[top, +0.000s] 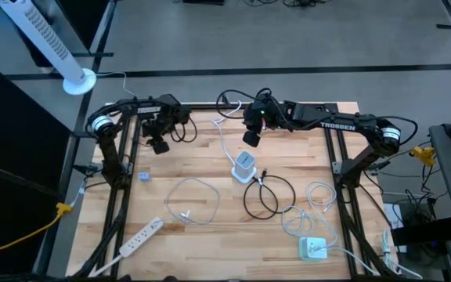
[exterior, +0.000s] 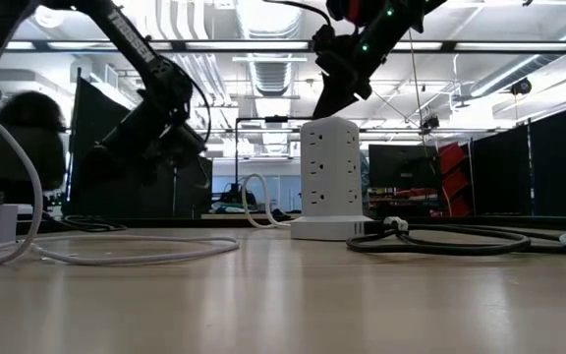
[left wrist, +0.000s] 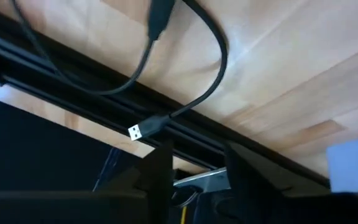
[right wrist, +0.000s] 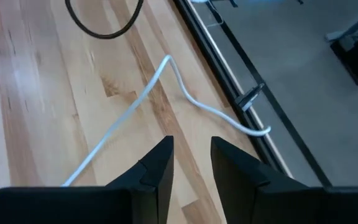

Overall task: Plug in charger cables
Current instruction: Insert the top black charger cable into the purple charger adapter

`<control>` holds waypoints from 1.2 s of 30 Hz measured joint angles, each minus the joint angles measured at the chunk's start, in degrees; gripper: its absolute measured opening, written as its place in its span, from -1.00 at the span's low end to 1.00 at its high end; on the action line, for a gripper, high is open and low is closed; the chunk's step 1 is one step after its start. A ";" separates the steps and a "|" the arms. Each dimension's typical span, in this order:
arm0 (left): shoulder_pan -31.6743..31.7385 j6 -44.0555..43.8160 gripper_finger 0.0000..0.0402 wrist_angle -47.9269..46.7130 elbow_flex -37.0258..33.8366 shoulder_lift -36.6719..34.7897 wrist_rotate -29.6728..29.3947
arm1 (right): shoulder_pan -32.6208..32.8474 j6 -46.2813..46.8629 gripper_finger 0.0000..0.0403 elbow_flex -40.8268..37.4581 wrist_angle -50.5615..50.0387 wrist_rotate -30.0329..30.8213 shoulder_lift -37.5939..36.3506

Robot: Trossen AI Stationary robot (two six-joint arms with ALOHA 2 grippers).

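Lab — exposed ceiling ducts [exterior: 263, 69], black partitions [exterior: 558, 157].

Pale smooth wooden table [top: 202, 168]

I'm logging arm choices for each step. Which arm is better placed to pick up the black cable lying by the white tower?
Probably the right. Its gripper, fingers open and empty, hangs just behind the white tower, and the black cable loops beside that. The left gripper sits at the far left edge, farther off.
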 joint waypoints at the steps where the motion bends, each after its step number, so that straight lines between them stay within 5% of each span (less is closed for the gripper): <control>1: 0.00 -0.02 -0.22 0.06 -0.02 0.88 -0.79 | 0.03 0.24 -0.51 0.00 -0.73 0.00 0.00; 8: 0.09 0.18 -0.10 -0.05 -0.58 4.59 -1.03 | 0.05 0.71 -0.44 0.00 -5.09 0.02 0.02; 13: 0.33 2.45 -0.21 4.00 -4.15 5.01 6.21 | 0.05 0.74 -0.40 0.00 -5.97 0.04 0.02; 22: 0.33 -4.91 -0.47 9.65 -8.46 4.93 6.46 | 0.05 -0.41 -0.39 0.00 -5.98 0.16 0.09; 26: 0.15 -5.23 -0.53 7.24 -8.26 2.94 9.94 | 0.05 -1.50 -0.43 -0.02 -5.94 0.17 0.09; 29: 0.11 -5.07 -0.55 7.57 -8.26 0.35 6.90 | 0.07 -1.56 -0.46 -0.02 -5.89 0.17 0.09; 32: 0.72 -3.75 -0.55 11.47 -8.27 -2.69 3.58 | 0.05 -1.55 -0.48 -0.02 -5.52 0.17 0.09; 36: 1.86 -1.58 -0.43 18.26 -8.29 -4.52 7.49 | 0.05 -0.34 -0.49 -0.02 -5.44 0.19 0.09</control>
